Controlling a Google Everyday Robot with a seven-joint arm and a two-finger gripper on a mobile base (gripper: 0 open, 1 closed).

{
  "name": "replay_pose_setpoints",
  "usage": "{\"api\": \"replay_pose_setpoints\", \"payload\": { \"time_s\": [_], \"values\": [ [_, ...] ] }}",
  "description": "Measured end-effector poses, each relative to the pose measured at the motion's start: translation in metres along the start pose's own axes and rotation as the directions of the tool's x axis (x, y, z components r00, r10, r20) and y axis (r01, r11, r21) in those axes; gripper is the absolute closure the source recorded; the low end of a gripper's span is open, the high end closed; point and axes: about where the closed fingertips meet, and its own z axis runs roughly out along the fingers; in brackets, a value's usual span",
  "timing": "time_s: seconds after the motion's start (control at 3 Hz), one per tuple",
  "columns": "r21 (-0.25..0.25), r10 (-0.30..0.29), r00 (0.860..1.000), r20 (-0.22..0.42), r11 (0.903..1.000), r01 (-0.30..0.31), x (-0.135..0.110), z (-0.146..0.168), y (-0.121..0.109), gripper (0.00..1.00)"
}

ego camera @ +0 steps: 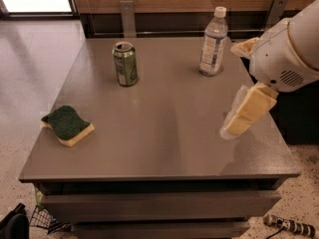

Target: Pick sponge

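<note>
Camera view, near first: I saw the grey table (164, 148) with drawers under its front edge. The sponge (67, 125) lay flat on the near-left part of the top, green side up, touching nothing. The gripper (232, 87) hung over the table's right side, well apart from the sponge. Its two foam-padded fingers (247, 110) were spread wide with nothing between them. Farther back, a green can (125, 63) stood upright left of centre. A capped water bottle (214, 42) stood upright toward the far right, near the gripper's upper finger.
</note>
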Motion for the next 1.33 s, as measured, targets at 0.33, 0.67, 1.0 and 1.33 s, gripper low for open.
{"api": "replay_pose_setpoints", "payload": {
  "time_s": [0.33, 0.67, 1.0, 1.33],
  "values": [
    [-0.003, 0.012, 0.983, 0.185, 0.9999, -0.011, -0.037, 0.032, 0.004, 0.0],
    [0.001, 0.036, 0.929, 0.369, 0.9992, -0.039, -0.07, 0.057, 0.007, 0.0],
    [-0.004, 0.05, 0.857, 0.514, 0.9984, -0.056, -0.1, 0.064, 0.012, 0.0],
    [-0.007, 0.051, 0.855, 0.516, 0.9984, -0.056, -0.102, 0.068, 0.014, 0.0]
  ]
}}
